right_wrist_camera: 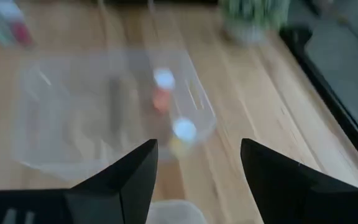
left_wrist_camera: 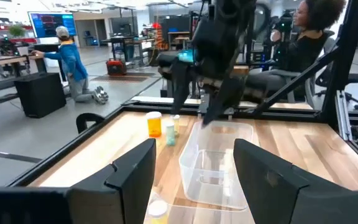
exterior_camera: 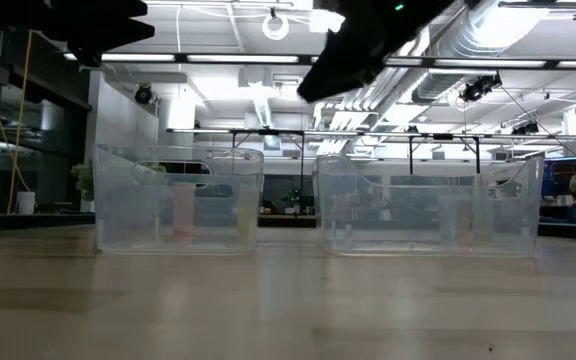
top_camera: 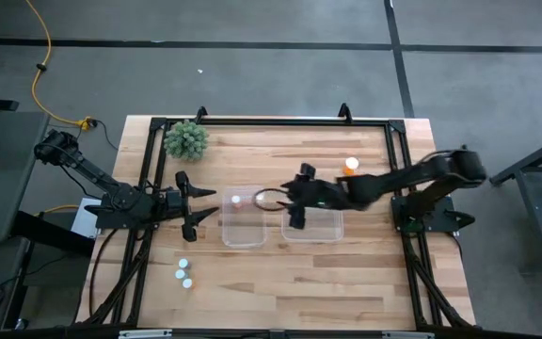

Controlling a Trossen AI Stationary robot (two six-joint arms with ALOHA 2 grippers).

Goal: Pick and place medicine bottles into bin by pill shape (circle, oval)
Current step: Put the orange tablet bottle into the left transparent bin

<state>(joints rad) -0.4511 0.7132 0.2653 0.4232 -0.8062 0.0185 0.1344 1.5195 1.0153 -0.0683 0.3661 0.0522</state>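
Clear plastic, thin-walled and rectangular, makes up the two open tubs at the middle of the pale wooden table (top_camera: 346,282): the left tub (top_camera: 243,218) and the right tub (top_camera: 313,222) stand side by side, close but apart. The left tub already holds two small white-capped medicine bottles (right_wrist_camera: 162,90), one orange-bodied, one paler; the right tub looks empty as far as the level view shows. The right gripper (top_camera: 273,200) hangs above the gap between the tubs, over the right tub's inner edge, its two dark fingers (right_wrist_camera: 126,177) spread apart with nothing between them. The left gripper (top_camera: 199,204) waits just beside the left tub's outer wall, jaws also spread and empty. Three white-capped bottles (top_camera: 184,274) stand in a cluster near the table's front left; an orange bottle with a white cap (top_camera: 351,166) and a paler one beside it stand behind the right tub. A green spiky ball plant (top_camera: 186,139) sits at the rear left corner, clear of the work. My judgement: the right arm is between picks. For the next pick it should lift clear of the tub rims before travelling, come down squarely over one cap, and close low on the body so the neighbouring bottle is not toppled.
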